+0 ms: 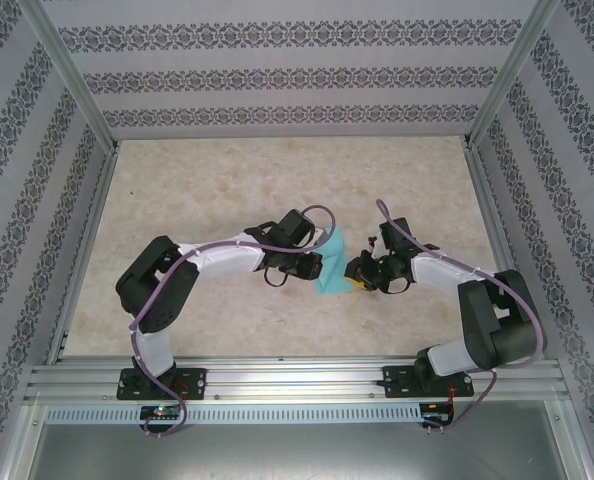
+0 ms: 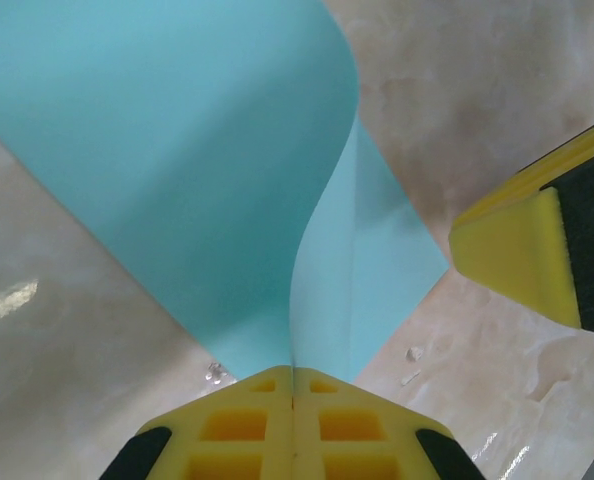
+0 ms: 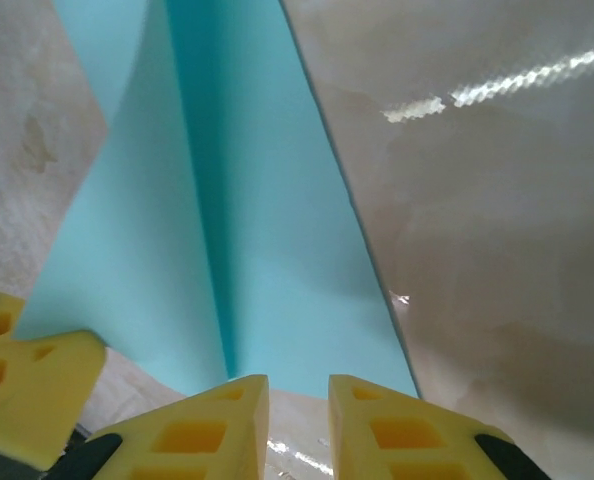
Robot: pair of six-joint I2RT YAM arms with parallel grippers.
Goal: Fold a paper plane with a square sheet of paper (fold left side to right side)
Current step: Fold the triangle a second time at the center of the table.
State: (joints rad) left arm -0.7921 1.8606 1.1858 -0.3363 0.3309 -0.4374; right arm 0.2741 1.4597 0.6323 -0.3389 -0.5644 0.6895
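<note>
The square sheet of paper [image 1: 330, 268] is light turquoise and lies mid-table between both arms. My left gripper [image 1: 315, 266] is shut on its near edge [image 2: 294, 372], and the sheet [image 2: 197, 170] curls up from the pinch, one flap standing over the other. My right gripper [image 3: 297, 395] faces the sheet [image 3: 257, 220] from the other side [image 1: 358, 272]. Its yellow jaws stand a narrow gap apart just short of the paper's edge, with bare table between them. One of its fingers [image 2: 522, 250] shows at the right of the left wrist view. A paper plane is out of view.
The beige marbled tabletop [image 1: 277, 180] stretches free behind the arms. Aluminium rails [image 1: 297, 380] run along the near edge, and patterned walls [image 1: 277, 80] close in the back and sides. A left finger [image 3: 27, 385] sits at the lower left of the right wrist view.
</note>
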